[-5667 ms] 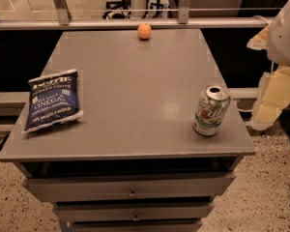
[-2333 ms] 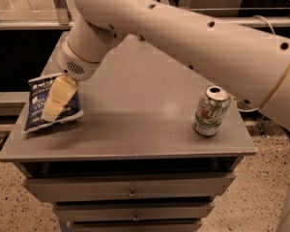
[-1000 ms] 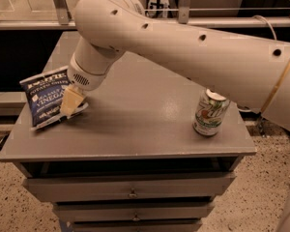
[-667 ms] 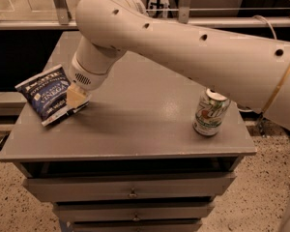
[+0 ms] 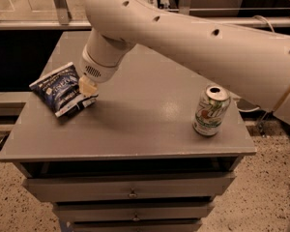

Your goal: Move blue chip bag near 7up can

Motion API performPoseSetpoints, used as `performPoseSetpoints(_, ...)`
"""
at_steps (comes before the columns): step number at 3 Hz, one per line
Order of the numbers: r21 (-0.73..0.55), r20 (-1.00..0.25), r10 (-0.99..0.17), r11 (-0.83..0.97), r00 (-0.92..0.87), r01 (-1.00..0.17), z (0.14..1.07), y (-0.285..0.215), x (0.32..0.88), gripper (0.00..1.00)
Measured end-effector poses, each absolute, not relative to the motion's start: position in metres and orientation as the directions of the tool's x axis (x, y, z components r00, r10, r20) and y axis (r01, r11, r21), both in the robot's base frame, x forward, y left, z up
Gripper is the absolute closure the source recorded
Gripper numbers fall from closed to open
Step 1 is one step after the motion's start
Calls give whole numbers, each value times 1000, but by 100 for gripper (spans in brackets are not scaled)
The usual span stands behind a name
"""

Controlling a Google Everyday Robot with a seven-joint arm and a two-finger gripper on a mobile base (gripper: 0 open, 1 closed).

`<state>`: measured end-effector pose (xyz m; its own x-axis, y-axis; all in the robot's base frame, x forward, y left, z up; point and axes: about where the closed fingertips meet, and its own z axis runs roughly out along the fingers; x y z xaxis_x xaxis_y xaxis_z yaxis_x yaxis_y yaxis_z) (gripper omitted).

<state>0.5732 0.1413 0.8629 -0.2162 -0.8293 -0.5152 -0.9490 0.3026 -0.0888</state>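
The blue chip bag (image 5: pixel 62 89), dark navy with white lettering, is at the left of the grey cabinet top (image 5: pixel 135 124), tilted and crumpled. My gripper (image 5: pixel 87 87) is at the bag's right edge, shut on it. The 7up can (image 5: pixel 210 111), silver-white with green and red marks, stands upright near the right front corner, well apart from the bag. My large white arm spans the upper right of the view.
The cabinet has drawers (image 5: pixel 130 190) below its front edge. Dark floor and metal railing lie behind. A speckled floor shows at both sides.
The gripper came from the right onto the bag at the left, closed on it, and has dragged and rotated it a little rightward. The can has not moved.
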Motion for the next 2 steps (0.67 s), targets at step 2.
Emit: performPoseSetpoints(2,-215,-368,-920,225,-134,-950,904,24,617,100)
